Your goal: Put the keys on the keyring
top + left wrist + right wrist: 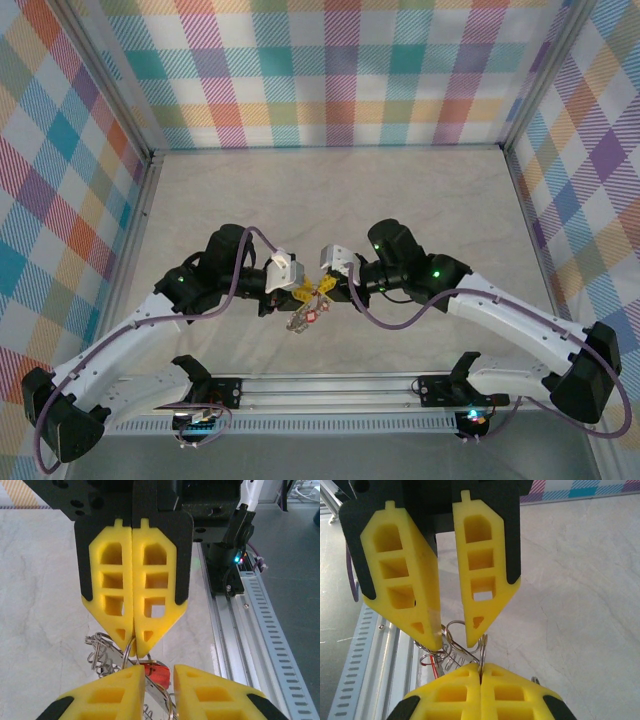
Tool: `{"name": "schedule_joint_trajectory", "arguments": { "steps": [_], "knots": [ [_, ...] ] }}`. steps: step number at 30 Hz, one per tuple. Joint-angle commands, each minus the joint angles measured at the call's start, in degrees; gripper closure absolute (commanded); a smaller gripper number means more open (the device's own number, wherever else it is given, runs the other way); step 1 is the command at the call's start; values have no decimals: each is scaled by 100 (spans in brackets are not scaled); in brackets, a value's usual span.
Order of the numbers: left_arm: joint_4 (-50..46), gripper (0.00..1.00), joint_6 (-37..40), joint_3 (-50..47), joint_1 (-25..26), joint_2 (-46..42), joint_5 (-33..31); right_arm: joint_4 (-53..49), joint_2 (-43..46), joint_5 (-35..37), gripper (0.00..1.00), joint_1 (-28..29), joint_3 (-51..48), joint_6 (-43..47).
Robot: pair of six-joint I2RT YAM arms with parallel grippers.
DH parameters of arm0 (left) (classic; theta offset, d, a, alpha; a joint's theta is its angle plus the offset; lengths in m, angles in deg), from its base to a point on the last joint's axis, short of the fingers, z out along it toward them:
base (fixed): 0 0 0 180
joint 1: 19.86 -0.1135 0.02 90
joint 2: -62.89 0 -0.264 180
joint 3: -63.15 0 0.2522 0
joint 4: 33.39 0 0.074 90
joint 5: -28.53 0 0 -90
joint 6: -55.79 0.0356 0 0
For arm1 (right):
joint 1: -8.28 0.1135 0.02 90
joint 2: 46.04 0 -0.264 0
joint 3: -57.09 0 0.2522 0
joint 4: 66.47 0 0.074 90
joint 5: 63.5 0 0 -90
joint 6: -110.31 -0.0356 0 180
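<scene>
From left wrist: right gripper [134, 649] clamped shut on the keyring [99, 650], red head of the keys [159, 674] sitting in narrow gap of left gripper [156, 668]. From right wrist: wire loops in that same gap. From above: both hanging over table [400, 200].

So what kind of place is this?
Most likely a robot test booth in a lab: plaid screens wall in a pale table, and a left arm and right arm sit bolted on a metal rail at its near edge.
</scene>
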Motion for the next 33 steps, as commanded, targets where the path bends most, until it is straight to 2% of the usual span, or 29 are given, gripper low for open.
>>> {"name": "schedule_joint_trajectory", "arguments": {
  "steps": [1,10,17,22,25,27,30,33],
  "knots": [
    [175,78,34,155,50,15,56,-7,-16,-121,100,61,270,196],
    [-425,76,440,381,47,48,-502,-12,72,-71,100,60,182,284],
    [-148,75,303,298,49,104,-548,50,45,-179,100,61,164,309],
    [-127,75,346,274,50,265,-225,179,8,4,100,61,146,243],
    [-109,76,319,271,50,302,-269,150,-15,-32,100,61,167,272],
    [-155,77,324,304,50,324,-320,249,-12,-102,100,70,123,243],
    [-203,88,336,347,50,330,-216,227,-27,-68,100,78,142,238],
    [-93,88,215,376,50,348,-80,234,-58,-65,100,96,138,242]
  ]
}}
